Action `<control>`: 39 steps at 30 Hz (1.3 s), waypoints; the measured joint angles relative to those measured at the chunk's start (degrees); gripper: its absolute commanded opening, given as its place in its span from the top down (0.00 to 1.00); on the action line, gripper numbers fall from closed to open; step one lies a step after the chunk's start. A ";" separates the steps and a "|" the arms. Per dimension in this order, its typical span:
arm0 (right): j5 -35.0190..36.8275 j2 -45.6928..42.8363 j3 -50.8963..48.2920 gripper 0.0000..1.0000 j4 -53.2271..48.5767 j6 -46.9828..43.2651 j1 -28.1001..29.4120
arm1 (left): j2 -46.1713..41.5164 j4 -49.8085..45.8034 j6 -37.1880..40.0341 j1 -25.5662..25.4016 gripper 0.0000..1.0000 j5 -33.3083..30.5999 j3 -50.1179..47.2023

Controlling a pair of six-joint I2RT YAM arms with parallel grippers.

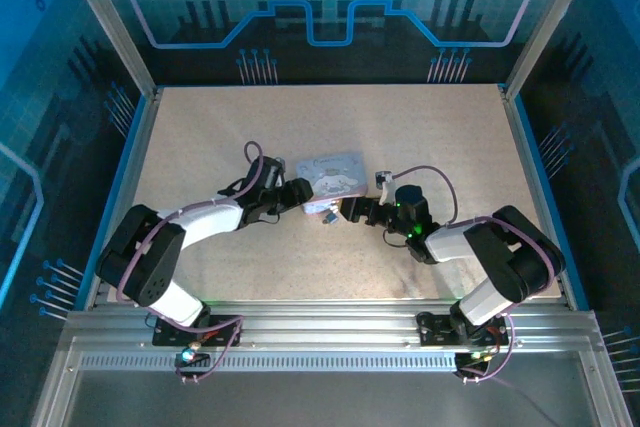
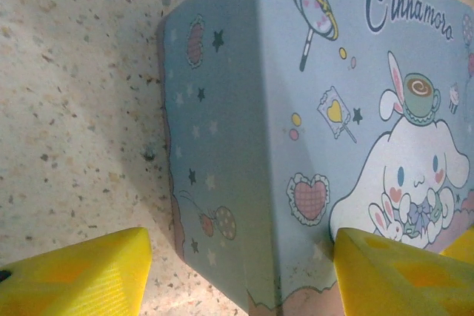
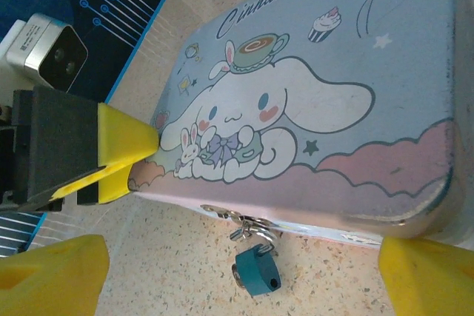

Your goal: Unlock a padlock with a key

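Two pincers flank the tin box (image 1: 332, 169) on the table (image 1: 440, 137), so this reads as set-up — bracing the box before any unlocking. The left pincer (image 2: 241, 260) is only partly open, one yellow finger (image 3: 122, 146) touching the tin's 8 o'clock corner; the right pincer (image 3: 243, 275), at 5 o'clock, gapes empty. The padlock (image 3: 256, 273) (small, blocky, teal-dark) lies on the table at the tin's 6 o'clock edge, thin shackle (image 3: 248, 229) through the hasp (image 3: 220, 213) — locked, I judge. Next the key must be fetched and seated squarely, which needs fine alignment.
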 measured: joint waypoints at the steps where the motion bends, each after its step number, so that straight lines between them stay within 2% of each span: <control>1: -0.07 0.00 -0.13 0.06 0.09 -0.22 0.00 | -0.22 0.35 -0.28 -0.24 0.34 -0.02 -0.35; 6: 0.50 -0.72 -2.71 0.08 0.83 -1.81 1.05 | -1.29 1.51 -1.75 -1.55 0.34 -0.04 -1.92; 13: 0.52 -0.09 -4.13 0.16 2.36 -3.06 3.65 | -2.32 1.55 -2.56 -2.05 0.33 -0.07 -3.02; 21: -0.13 7.17 -3.85 0.23 7.72 -2.84 3.78 | -2.45 1.53 -2.58 -2.10 0.33 -0.09 -3.08; 30: -1.70 11.85 -1.31 0.33 11.26 -2.75 3.76 | -2.43 1.57 -2.58 -2.10 0.33 -0.07 -3.08; 32: -2.14 12.79 -0.92 0.37 12.24 -2.56 3.76 | -2.43 1.60 -2.58 -2.10 0.33 -0.07 -3.08; 39: -3.13 15.63 -0.63 0.42 16.22 -2.14 3.76 | -2.10 2.10 -2.78 -2.10 0.33 0.02 -3.08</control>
